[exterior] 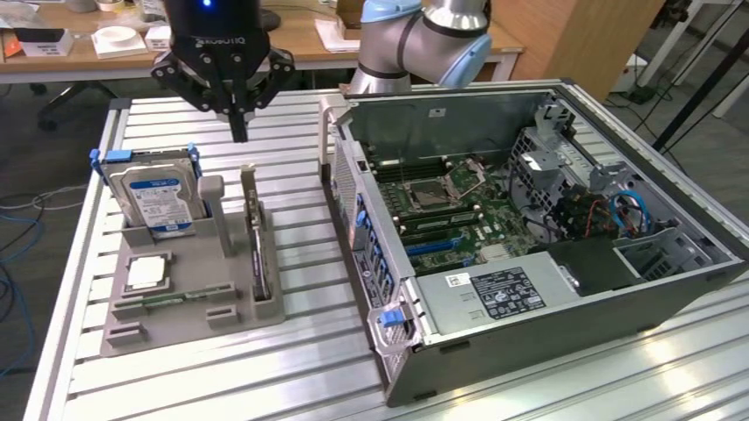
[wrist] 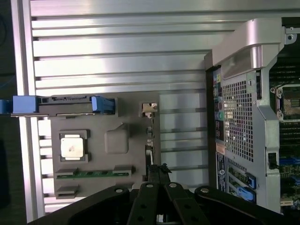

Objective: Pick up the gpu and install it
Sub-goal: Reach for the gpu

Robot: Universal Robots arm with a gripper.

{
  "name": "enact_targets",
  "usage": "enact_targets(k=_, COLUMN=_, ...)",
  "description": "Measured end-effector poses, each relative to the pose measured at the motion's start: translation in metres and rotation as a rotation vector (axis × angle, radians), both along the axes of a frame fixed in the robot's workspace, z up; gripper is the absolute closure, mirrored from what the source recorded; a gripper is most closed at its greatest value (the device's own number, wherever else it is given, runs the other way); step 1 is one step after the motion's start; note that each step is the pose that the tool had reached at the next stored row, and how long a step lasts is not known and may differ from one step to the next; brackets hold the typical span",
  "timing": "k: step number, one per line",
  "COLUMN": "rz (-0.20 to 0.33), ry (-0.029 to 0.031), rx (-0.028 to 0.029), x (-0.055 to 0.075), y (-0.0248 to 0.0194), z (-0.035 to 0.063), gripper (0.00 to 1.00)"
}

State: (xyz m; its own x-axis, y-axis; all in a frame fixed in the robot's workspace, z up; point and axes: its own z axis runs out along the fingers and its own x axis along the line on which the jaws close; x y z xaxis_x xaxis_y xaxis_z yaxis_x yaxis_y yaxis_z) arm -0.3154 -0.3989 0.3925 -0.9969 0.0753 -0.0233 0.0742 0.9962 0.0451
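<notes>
The gpu [exterior: 256, 235] stands on edge in a slot of the grey holder [exterior: 188, 320] on the slatted table. It is a thin dark card with a silver end bracket. In the wrist view the gpu [wrist: 149, 140] appears edge-on, its bracket end by the holder's far edge. My gripper [exterior: 238, 132] hangs above the far end of the card, apart from it. Its black fingers are shut together with nothing between them. In the wrist view, the gripper [wrist: 158, 171] lines up along the card's length. The open computer case [exterior: 655, 303] lies at the exterior view's right, with the motherboard [exterior: 451, 215] exposed.
In the same holder stand a hard drive [exterior: 158, 200] with a blue label, a square silver processor chip [exterior: 146, 274] and a green memory stick [exterior: 175, 301]. The case's perforated rear wall [exterior: 346, 197] rises close beside the holder. A desk with boxes lies behind the table.
</notes>
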Motion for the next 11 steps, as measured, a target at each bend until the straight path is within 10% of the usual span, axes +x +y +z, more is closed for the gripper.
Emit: enact_targets(k=11, rz=0.0, ry=0.0, rx=0.0, x=-0.0096, y=0.0, z=0.0, gripper=0.89)
